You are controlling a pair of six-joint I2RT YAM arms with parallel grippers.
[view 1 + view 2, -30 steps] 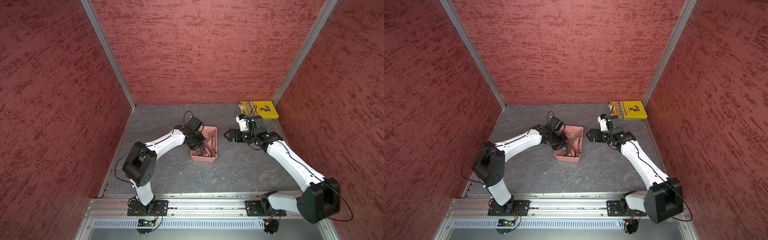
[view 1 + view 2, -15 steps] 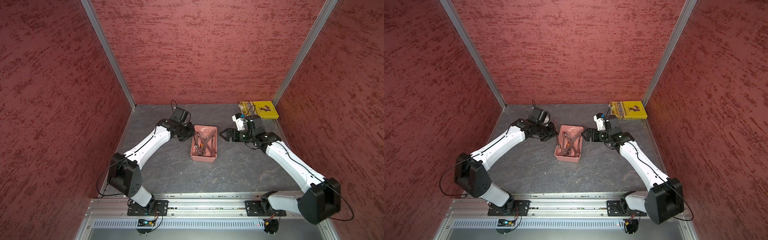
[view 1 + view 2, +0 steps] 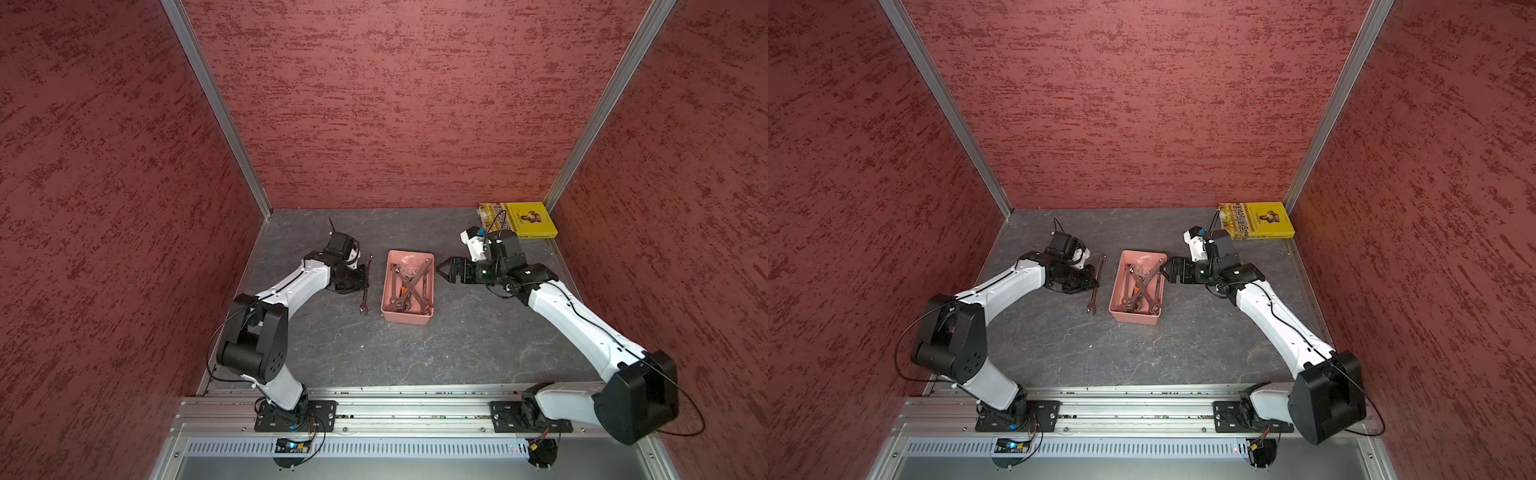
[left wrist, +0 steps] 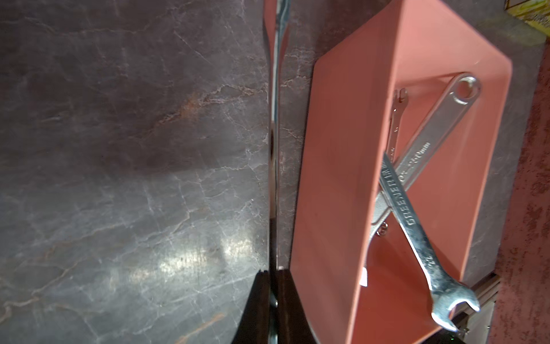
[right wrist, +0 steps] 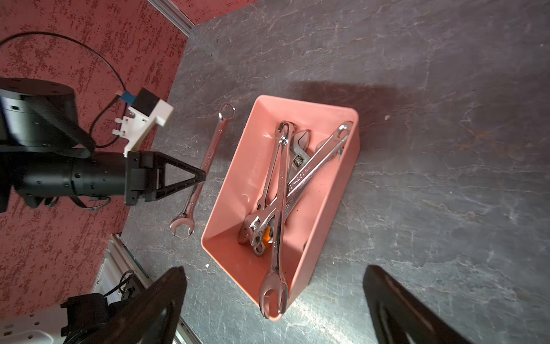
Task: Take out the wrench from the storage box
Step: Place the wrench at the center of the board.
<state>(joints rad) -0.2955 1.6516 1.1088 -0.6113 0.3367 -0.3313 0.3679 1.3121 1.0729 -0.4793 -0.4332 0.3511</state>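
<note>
The salmon-pink storage box (image 3: 409,320) (image 3: 1136,318) stands mid-table with several wrenches (image 3: 409,286) (image 5: 282,184) crossed inside it. My left gripper (image 3: 365,279) (image 3: 1097,282) (image 4: 273,271) is shut on the shaft of one slim wrench (image 3: 365,291) (image 3: 1095,291) (image 5: 208,158). That wrench is outside the box, low beside its left wall and parallel to it. In the left wrist view the wrench (image 4: 275,119) shows edge-on next to the box wall (image 4: 342,178). My right gripper (image 3: 438,270) (image 3: 1165,272) (image 5: 273,268) stands open and empty at the box's right rim.
A yellow book (image 3: 523,218) (image 3: 1258,218) lies in the back right corner, behind my right arm. Red walls enclose the dark stone table on three sides. A metal rail (image 3: 415,405) runs along the front edge.
My left gripper has come out of the box with a wrench and now holds it beside the box's left wall. The right gripper edged closer to the box's right rim.
</note>
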